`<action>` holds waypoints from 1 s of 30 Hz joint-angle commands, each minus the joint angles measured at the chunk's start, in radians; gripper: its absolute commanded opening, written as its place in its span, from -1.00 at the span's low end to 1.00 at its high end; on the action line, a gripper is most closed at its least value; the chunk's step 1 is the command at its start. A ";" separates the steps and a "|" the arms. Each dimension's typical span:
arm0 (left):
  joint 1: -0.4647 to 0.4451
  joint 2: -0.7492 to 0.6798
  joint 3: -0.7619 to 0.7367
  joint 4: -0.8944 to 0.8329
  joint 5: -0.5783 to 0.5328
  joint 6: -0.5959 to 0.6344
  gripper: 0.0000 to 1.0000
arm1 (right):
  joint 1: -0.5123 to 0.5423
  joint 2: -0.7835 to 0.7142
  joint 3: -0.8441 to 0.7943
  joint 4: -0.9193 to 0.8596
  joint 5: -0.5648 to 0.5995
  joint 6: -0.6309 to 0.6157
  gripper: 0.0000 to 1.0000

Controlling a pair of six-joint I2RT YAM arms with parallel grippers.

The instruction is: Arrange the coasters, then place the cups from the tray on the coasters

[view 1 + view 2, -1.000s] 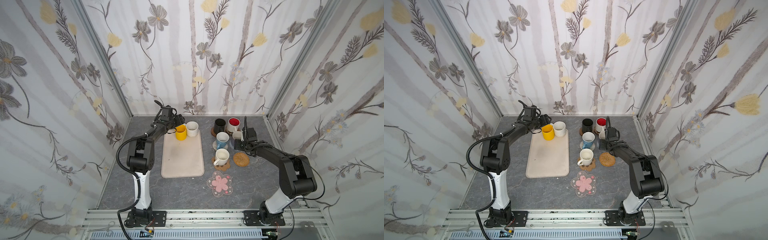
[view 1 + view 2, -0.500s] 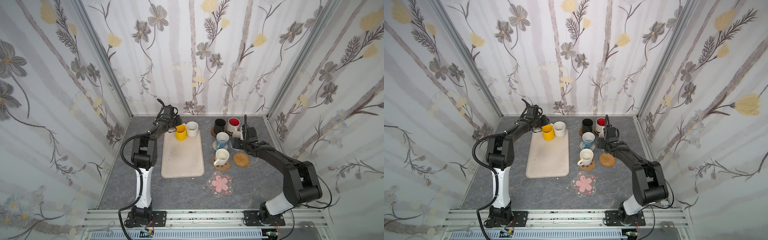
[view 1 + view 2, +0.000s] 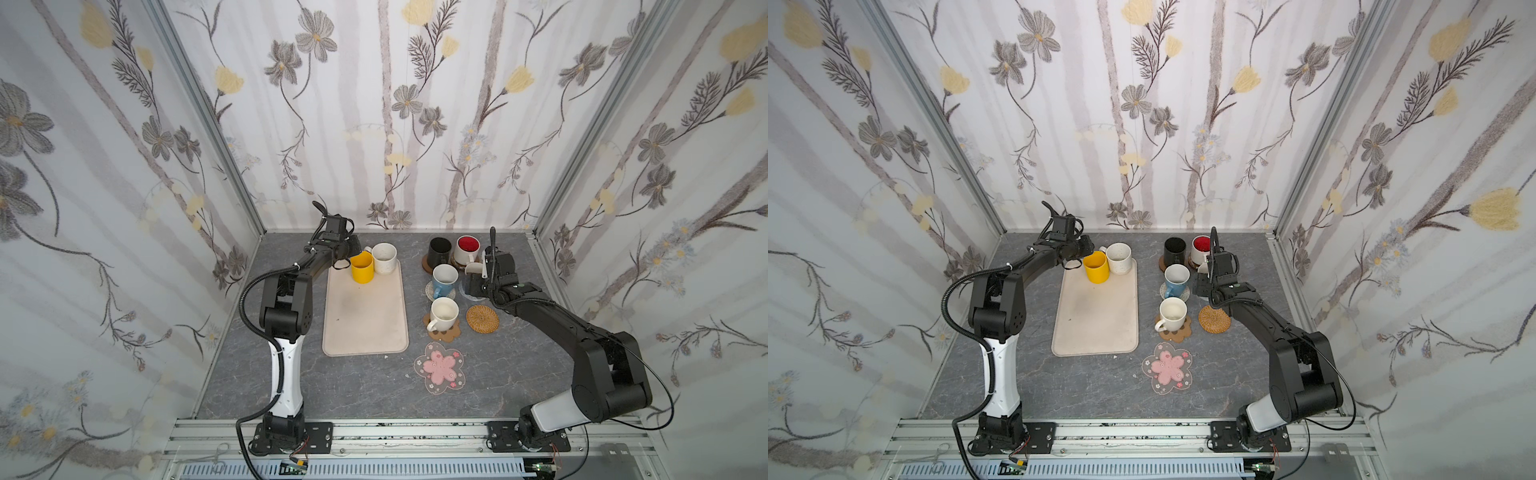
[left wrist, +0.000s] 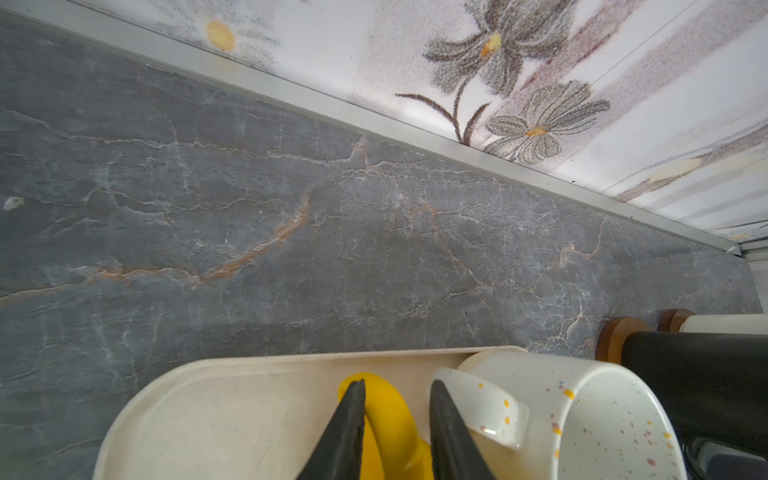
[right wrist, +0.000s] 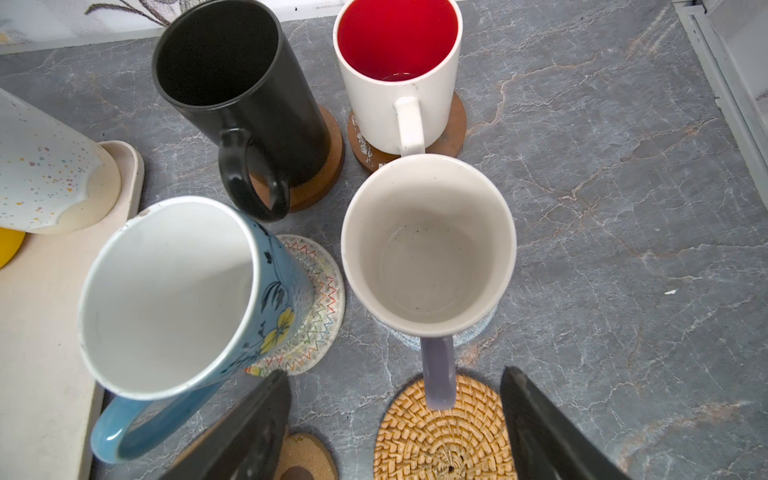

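On the far end of the beige tray [image 3: 365, 324] stand a yellow cup [image 3: 362, 267] and a speckled off-white cup [image 3: 384, 258]. My left gripper [image 4: 397, 384] is shut on the yellow cup's handle [image 4: 390, 411]. My right gripper [image 5: 394, 374] is open, its jaws either side of the lilac cup's handle [image 5: 438, 374] without touching it. The lilac cup [image 5: 428, 245] sits on the grey round coaster [image 5: 478, 332]. The rattan coaster [image 3: 482, 319] and the pink-flower coaster [image 3: 439, 368] lie bare.
The black cup [image 5: 232, 83] and the red-inside cup [image 5: 399, 62] each stand on a wooden disc. The blue cup [image 5: 174, 299] is on the woven coaster [image 5: 320, 291]. An off-white cup [image 3: 444, 313] sits on the paw coaster [image 3: 451, 332]. The back wall is close behind.
The left jaws have closed in on the yellow cup's handle. The right jaws have spread a little wider around the lilac cup's handle.
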 commanded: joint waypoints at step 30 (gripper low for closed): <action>-0.093 -0.272 -0.415 -0.028 -0.143 -0.079 -0.55 | 0.049 -0.089 -0.016 0.038 -0.051 -0.019 0.61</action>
